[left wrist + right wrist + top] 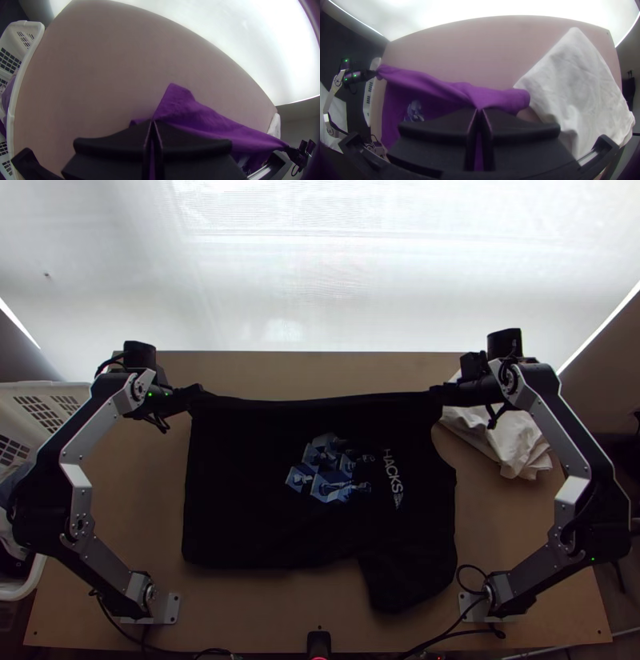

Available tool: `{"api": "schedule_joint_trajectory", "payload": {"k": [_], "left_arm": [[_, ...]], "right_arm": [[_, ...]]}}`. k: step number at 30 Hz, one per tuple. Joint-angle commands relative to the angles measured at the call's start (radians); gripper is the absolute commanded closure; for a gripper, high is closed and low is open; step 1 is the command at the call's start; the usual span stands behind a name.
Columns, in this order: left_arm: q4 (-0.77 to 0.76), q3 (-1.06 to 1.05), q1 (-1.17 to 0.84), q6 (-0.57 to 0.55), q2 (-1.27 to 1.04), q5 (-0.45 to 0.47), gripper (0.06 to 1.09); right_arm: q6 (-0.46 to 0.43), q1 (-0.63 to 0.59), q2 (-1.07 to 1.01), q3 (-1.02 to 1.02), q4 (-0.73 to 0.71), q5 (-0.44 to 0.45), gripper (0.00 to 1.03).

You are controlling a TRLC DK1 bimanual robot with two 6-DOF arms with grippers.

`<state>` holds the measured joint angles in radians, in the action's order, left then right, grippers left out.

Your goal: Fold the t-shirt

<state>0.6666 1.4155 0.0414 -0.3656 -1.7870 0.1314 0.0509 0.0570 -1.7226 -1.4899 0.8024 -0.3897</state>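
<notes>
Dark t-shirt (240,492) lies mostly spread on the surface (320,624), mid-table btwn the 2 arms, printed side up. Print = pale-blue hexagonal pics + lettering, the lettering nearer the R end. A sleeve (404,580) sticks out twd the near edge at the shirt's near R; rest of the near edge runs roughly straight to the L corner.

L hand (196,392): fingers pressed tog. on the shirt's far L corner, no gap to see at the tips; in L wrist view its tips (152,122) pinch the cloth, w/ a small pointed flap poking out past them.

R hand (438,391): also closed, clamped on the shirt's far edge nr its R end. R wrist view has the tips (480,110) meeting on the cloth, w/ a rounded bit of shirt sticking out to one side, right by the white cloth.

Btwn the 2 hands the far edge runs as a long, fairly taut line w/ a slight dip, & a few soft folds along it.

White cloth (512,444), creased, is at the surface's far R, partly under the R arm (548,408). White basket (48,388) w/ slotted sides sits at the L side, some fabric in it. Small black device (318,642) at the near edge, midway btwn the arm bases. Bright white sheet (280,284) behind the far edge.
</notes>
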Motion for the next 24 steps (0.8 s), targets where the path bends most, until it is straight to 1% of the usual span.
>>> {"api": "schedule_joint_trajectory", "payload": {"k": [1, 7, 12, 21, 24], "left_arm": [[0.076, -0.016, -0.003, 0.016, 0.015, 0.016, 1.05], [0.090, -0.047, 0.000, 0.039, 0.040, 0.024, 1.05], [0.116, -0.067, 0.005, 0.060, 0.052, 0.028, 1.05], [0.202, -0.121, -0.006, 0.074, 0.072, 0.028, 1.05], [0.206, -0.148, -0.012, 0.073, 0.078, 0.030, 1.05]], "right_arm": [[-0.011, 0.012, 0.046, 0.048, 0.104, 0.017, 1.00], [-0.040, 0.017, 0.077, 0.106, 0.172, 0.049, 1.00], [-0.052, 0.015, 0.087, 0.145, 0.201, 0.064, 1.00], [-0.052, 0.040, 0.089, 0.220, 0.208, 0.112, 1.00], [-0.045, 0.050, 0.087, 0.234, 0.207, 0.130, 1.00]]}}
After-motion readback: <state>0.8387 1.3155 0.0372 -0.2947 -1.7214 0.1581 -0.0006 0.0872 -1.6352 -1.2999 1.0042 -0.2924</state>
